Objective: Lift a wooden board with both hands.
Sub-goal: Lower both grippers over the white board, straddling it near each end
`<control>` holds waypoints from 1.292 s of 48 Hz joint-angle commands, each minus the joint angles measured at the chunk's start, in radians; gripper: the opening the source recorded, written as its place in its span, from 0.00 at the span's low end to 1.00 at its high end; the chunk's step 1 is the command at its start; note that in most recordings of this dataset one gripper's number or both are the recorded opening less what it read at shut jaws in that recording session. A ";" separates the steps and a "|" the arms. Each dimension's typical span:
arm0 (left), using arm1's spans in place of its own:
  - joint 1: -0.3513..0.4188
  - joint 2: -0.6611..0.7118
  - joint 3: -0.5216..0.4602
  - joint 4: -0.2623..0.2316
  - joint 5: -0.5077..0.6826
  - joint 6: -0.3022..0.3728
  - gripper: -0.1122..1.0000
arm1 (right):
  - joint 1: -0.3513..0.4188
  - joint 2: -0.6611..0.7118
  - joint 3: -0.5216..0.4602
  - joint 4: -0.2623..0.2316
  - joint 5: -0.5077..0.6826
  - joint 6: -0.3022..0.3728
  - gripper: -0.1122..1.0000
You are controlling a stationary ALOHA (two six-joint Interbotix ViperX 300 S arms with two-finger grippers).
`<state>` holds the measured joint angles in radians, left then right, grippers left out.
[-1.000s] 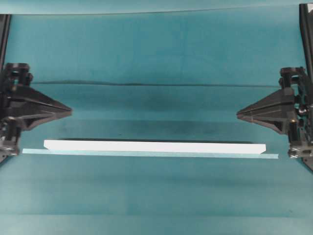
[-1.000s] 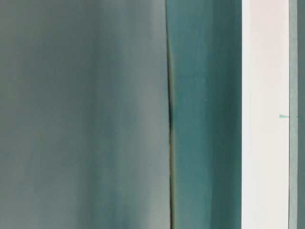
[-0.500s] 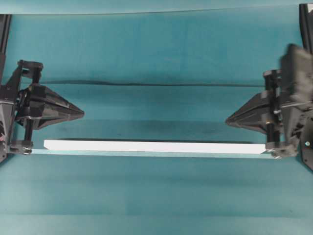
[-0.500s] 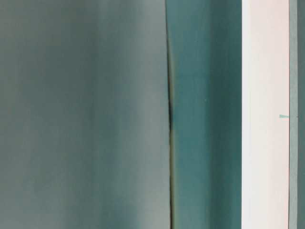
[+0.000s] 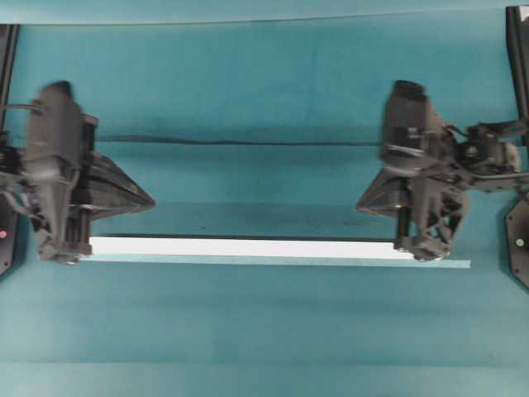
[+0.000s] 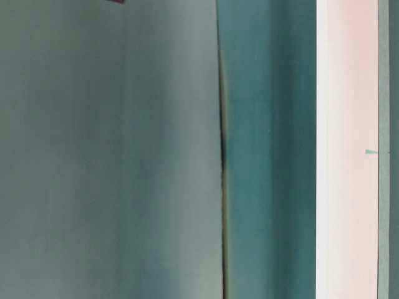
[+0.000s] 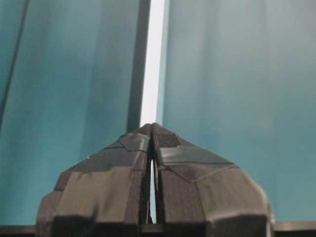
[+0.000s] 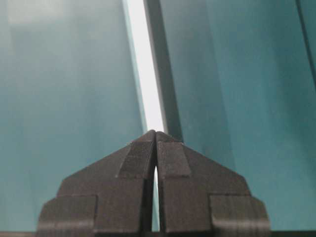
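Note:
The wooden board (image 5: 248, 247) is a long white plank lying flat on the teal table, crosswise in the overhead view. My left gripper (image 5: 151, 201) is shut and empty, pointing right, and its wrist covers the board's left end. My right gripper (image 5: 359, 203) is shut and empty, pointing left, and its wrist covers the right end. In the left wrist view the shut tips (image 7: 151, 125) line up with the board (image 7: 153, 59) running ahead. The right wrist view shows the same: shut tips (image 8: 156, 132) and board (image 8: 143, 59). The table-level view shows the board (image 6: 346, 149) as an upright white band.
A thin pale teal tape strip (image 5: 446, 263) lies along the board's near edge and sticks out past its right end. A dark crease (image 5: 248, 141) runs across the table cloth behind the board. Black arm bases (image 5: 519, 248) stand at both side edges.
Both arms have swung inward from the table's sides toward the middle. Their wrists now sit over the board's two ends. The board has not moved.

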<state>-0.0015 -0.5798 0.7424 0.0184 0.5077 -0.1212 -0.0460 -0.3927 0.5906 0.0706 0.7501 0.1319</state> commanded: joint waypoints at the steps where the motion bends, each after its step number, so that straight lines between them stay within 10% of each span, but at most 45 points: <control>1: 0.006 0.037 -0.048 0.003 0.023 0.003 0.09 | -0.002 0.035 -0.043 -0.014 0.055 0.002 0.10; 26: 0.018 0.218 -0.181 0.003 0.225 0.098 0.14 | -0.002 0.081 -0.072 -0.049 0.143 -0.006 0.10; 38: 0.032 0.221 -0.184 0.003 0.224 0.081 0.57 | 0.003 0.094 -0.071 -0.043 0.130 -0.028 0.14; 47: 0.029 0.222 -0.190 0.003 0.221 0.097 0.98 | 0.006 0.098 -0.060 -0.031 0.132 -0.029 0.52; 55: 0.020 0.238 -0.190 0.003 0.218 0.084 0.98 | 0.014 0.115 -0.051 -0.044 0.127 -0.026 0.90; 62: 0.005 0.258 -0.176 0.003 0.210 0.080 0.99 | 0.014 0.135 -0.051 -0.044 0.120 -0.026 0.95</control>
<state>0.0123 -0.3237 0.5737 0.0184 0.7286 -0.0399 -0.0353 -0.2730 0.5446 0.0276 0.8790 0.1074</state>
